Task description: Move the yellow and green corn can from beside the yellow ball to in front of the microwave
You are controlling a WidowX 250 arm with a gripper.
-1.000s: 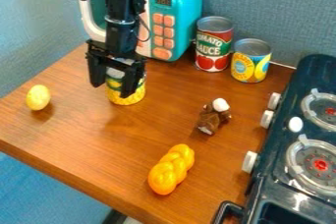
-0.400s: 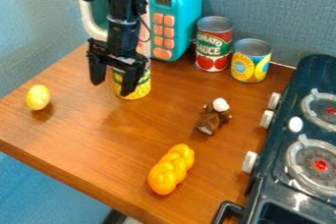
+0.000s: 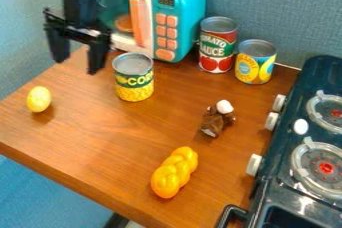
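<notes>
Turquoise microwave with orange buttons

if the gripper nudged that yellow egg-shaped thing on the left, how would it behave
The yellow egg-shaped toy would probably roll, since its sides are rounded, and perhaps curve as it goes, being longer than it is wide. Its surface looks smooth, so it may slip if pinched off-centre.

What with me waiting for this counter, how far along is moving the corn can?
The corn can has shifted slightly and stands upright, clear of the gripper, so that move looks done. Nothing is in hand; the gripper hangs open. Whether anything is left, I can't tell.
</notes>
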